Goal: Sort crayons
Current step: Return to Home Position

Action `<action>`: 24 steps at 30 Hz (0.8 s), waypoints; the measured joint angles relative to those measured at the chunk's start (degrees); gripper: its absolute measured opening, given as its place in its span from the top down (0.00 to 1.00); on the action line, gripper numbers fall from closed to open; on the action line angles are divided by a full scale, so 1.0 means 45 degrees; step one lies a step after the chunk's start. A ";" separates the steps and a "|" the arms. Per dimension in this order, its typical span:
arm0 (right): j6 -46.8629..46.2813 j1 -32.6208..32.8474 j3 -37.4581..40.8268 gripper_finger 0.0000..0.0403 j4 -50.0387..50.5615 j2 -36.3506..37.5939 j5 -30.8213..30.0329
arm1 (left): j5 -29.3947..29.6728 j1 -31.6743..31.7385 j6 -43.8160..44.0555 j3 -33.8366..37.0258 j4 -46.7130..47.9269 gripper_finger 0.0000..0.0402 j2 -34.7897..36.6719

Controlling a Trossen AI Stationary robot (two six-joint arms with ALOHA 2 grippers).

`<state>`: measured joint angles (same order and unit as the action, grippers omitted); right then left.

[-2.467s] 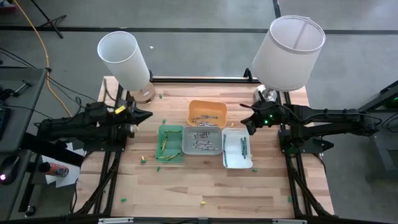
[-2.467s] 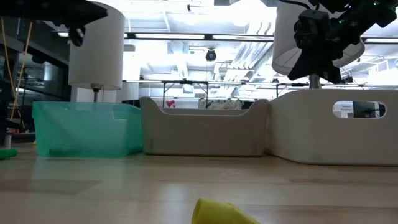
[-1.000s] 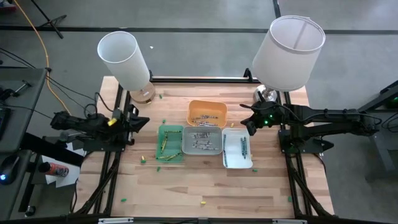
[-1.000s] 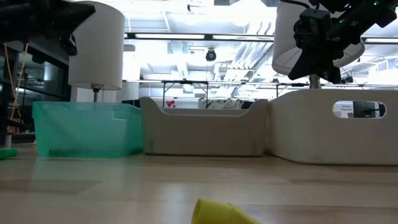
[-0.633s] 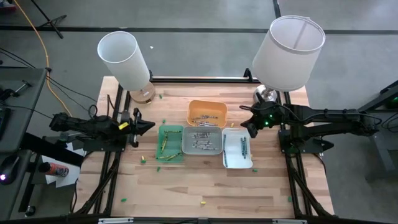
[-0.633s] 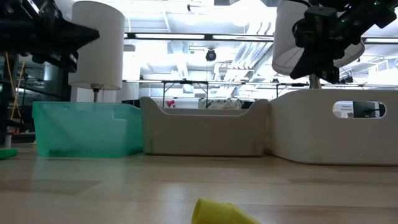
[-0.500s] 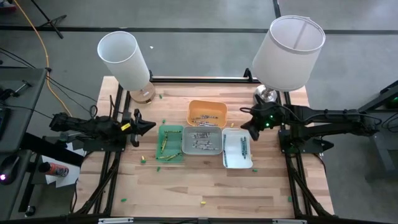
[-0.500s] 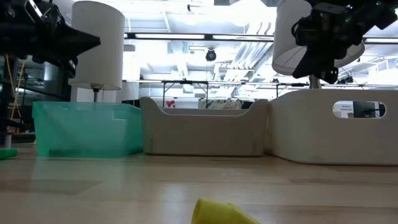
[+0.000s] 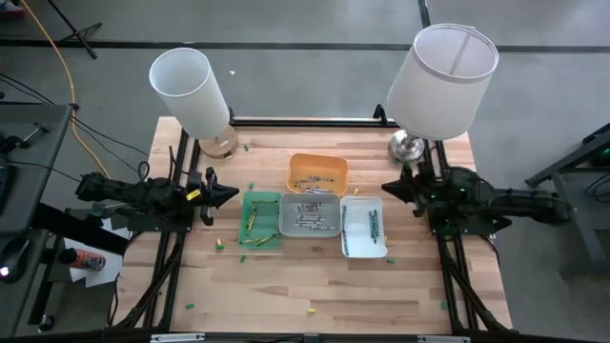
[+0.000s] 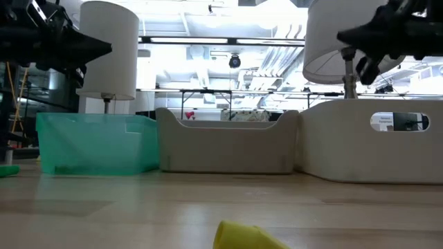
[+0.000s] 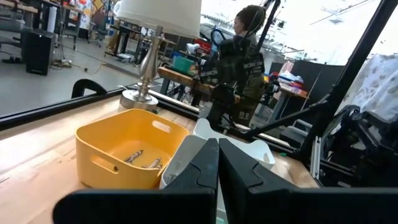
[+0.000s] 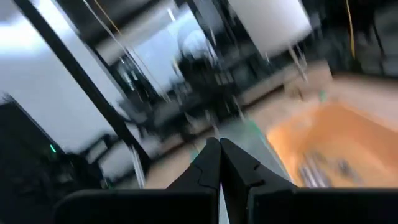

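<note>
Teal crayons [image 9: 373, 223]: lengthwise in white tray [image 9: 355, 244].
Grey crayons [image 9: 307, 213]: crosswise in grey tray [image 9: 282, 219].
Left gripper [image 9: 232, 191]: fingers clenched, empty.
Right gripper [image 9: 386, 187]: fingers clenched, empty.

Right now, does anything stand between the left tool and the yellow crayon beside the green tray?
Nothing visible does. The left tool, shut, hangs over the left part of the table; the yellow crayon lies on bare wood nearer the front, left of the green tray.

We see a worktop [image 9: 286, 276] of pale wood strips, smooth and matt. The green tray [image 10: 97, 142] is translucent plastic, the orange tray [image 11: 118, 163] smooth opaque plastic; the lamp base [image 11: 140, 98] is shiny metal.
</note>
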<state>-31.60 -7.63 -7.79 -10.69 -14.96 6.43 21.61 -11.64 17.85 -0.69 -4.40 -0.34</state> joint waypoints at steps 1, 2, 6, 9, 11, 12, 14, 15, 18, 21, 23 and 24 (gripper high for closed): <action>0.0088 0.0052 0.0217 1.00 -0.0392 0.0434 -0.0090 | 0.0000 0.0000 0.0000 0.0000 0.0000 1.00 0.0000; 0.0192 0.0116 0.0399 1.00 -0.0640 0.0833 -0.0147 | 0.0000 0.0000 0.0000 0.0000 0.0000 1.00 0.0000; 0.0834 0.0452 0.0998 1.00 -0.0937 0.2168 -0.0237 | 0.0000 0.0000 0.0000 0.0000 0.0002 1.00 0.0000; 0.1099 0.0762 0.1557 1.00 -0.0981 0.3140 -0.0323 | 0.0000 0.0000 0.0000 0.0000 0.0000 1.00 0.0000; 0.1240 0.1006 0.1602 1.00 -0.0544 0.3295 -0.0533 | 0.0000 0.0000 0.0000 0.0000 0.0005 1.00 -0.0005; 0.1446 0.1132 0.1602 1.00 -0.0398 0.3291 -0.0611 | -0.0005 0.0000 0.0000 0.0000 0.0012 1.00 -0.0005; 0.2056 0.1375 0.1602 1.00 -0.0460 0.3226 -0.0939 | -0.0002 0.0000 0.0000 0.0000 0.0036 1.00 -0.0005; 0.2414 0.1463 0.1607 1.00 -0.0444 0.3269 -0.1268 | -0.0005 0.0000 0.0000 0.0000 0.0062 1.00 -0.0005; 0.3370 0.1569 0.1607 1.00 -0.0112 0.3241 -0.2550 | -0.0005 0.0000 0.0000 0.0000 0.0068 1.00 -0.0005; 0.3718 0.1560 0.1607 1.00 0.0876 0.3172 -0.3393 | -0.0005 0.0000 0.0000 0.0000 0.0063 1.00 -0.0005; 0.3756 0.1563 0.1607 1.00 0.1440 0.3167 -0.3441 | -0.0005 0.0000 0.0000 0.0000 0.0071 1.00 -0.0005; 0.3756 0.1563 0.1607 1.00 0.1770 0.3167 -0.3437 | -0.0005 0.0000 0.0000 0.0000 0.0067 1.00 -0.0005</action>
<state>-14.70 -0.60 -0.56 -2.73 -0.71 -9.04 21.58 -11.64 17.85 -0.69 -4.10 -0.36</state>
